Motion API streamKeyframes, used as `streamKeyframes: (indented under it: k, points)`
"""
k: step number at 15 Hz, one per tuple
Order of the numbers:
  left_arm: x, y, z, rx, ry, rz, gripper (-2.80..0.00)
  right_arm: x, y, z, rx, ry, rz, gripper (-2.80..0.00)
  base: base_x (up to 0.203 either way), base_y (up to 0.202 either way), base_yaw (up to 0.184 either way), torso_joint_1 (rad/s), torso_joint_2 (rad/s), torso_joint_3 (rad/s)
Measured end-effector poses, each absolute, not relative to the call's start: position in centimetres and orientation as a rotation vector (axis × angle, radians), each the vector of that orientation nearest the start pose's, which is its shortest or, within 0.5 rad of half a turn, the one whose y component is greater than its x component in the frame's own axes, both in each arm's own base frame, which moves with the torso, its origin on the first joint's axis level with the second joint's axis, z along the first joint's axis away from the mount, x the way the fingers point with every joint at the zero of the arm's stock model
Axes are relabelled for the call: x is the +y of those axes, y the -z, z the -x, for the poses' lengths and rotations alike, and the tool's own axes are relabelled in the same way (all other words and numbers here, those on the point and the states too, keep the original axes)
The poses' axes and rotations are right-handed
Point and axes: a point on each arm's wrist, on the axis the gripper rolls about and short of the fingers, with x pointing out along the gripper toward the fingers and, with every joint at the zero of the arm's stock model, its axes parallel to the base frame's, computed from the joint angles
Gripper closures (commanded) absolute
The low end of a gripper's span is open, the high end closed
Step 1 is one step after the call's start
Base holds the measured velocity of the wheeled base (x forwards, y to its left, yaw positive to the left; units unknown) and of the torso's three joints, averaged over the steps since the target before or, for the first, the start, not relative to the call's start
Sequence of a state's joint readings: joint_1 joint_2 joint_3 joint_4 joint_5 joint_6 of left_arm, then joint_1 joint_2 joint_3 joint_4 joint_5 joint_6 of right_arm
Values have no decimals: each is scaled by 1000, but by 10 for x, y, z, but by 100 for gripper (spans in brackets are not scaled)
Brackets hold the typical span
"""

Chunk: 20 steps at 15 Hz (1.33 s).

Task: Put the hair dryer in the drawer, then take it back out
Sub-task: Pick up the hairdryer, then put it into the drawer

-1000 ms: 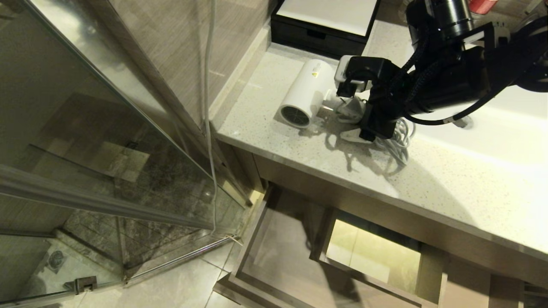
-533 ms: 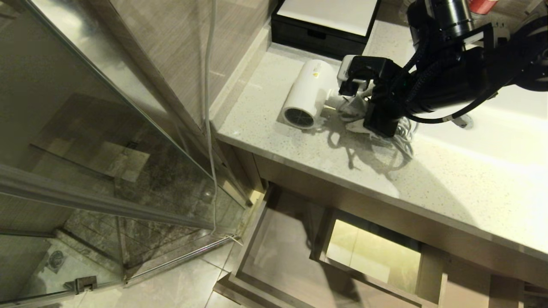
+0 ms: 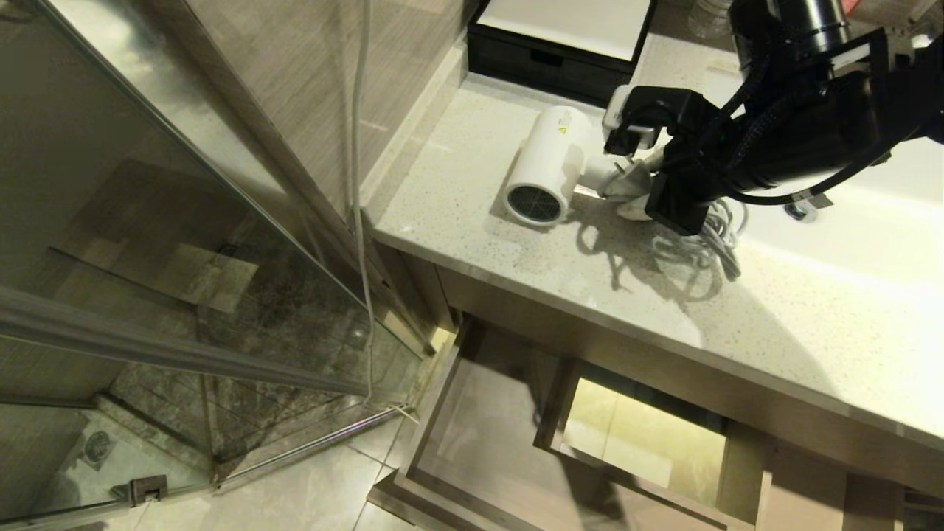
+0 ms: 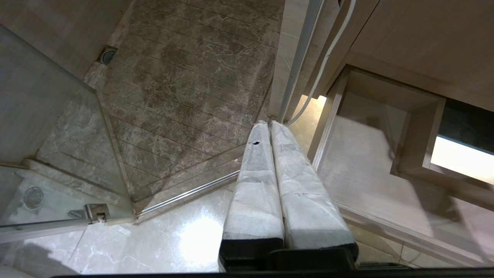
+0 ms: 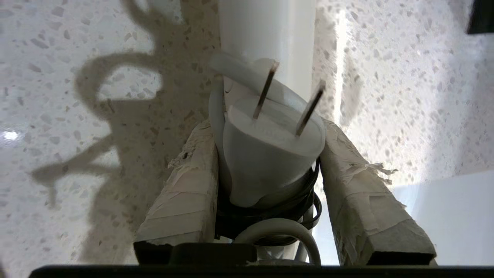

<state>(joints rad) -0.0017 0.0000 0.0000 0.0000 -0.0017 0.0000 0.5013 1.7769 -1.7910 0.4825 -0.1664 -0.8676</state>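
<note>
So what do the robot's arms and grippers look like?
The right arm is black and chunky, with braided black cables running along it. Both the right gripper and the left gripper have two long fingers wrapped in worn whitish tape over black bases.

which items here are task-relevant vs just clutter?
Job:
hair dryer, on the countertop
its plug, between the right gripper fingers
drawer, open below

Lying about:
black box
shower glass
sink
left gripper, parked, shut

White hair dryer (image 3: 549, 164) above open drawer (image 3: 472, 442)
</note>
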Motion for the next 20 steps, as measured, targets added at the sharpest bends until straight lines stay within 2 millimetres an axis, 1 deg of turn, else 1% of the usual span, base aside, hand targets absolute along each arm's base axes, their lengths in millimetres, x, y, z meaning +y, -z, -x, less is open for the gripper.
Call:
streamKeyframes:
  k: [3, 10, 13, 20]
  points:
    - [0, -75, 23, 0, 4, 0, 0, 141, -331, -273, 278, -489, 968, 0, 0, 0, 0, 0, 0, 0]
    - [0, -76, 23, 0, 3, 0, 0, 100, -343, -232, 289, -411, 876, 0, 0, 0, 0, -11, 11, -4]
    - [0, -75, 23, 0, 3, 0, 0, 83, -342, -209, 305, -384, 872, 0, 0, 0, 0, -257, 186, -85]
    - [0, -75, 23, 0, 3, 0, 0, 48, -333, -149, 293, -307, 857, 0, 0, 0, 0, -329, 166, -151]
